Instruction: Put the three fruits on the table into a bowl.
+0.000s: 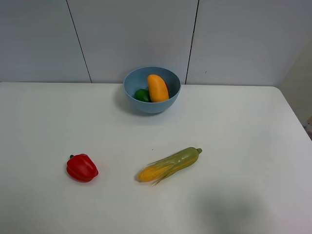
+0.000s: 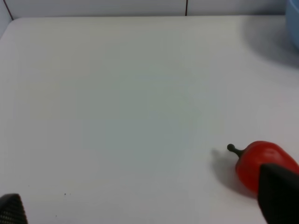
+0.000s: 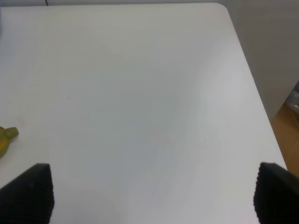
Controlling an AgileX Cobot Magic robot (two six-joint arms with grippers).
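upright, mango (image 1: 157,87) leans in bowl (image 1: 134,97).

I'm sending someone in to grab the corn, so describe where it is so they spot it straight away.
On the white table, in front of the light-blue bowl at the back edge, the corn cob lies on its side near the middle. It is long, yellow-tipped and green-husked, unlike the squat red bell pepper to its left.
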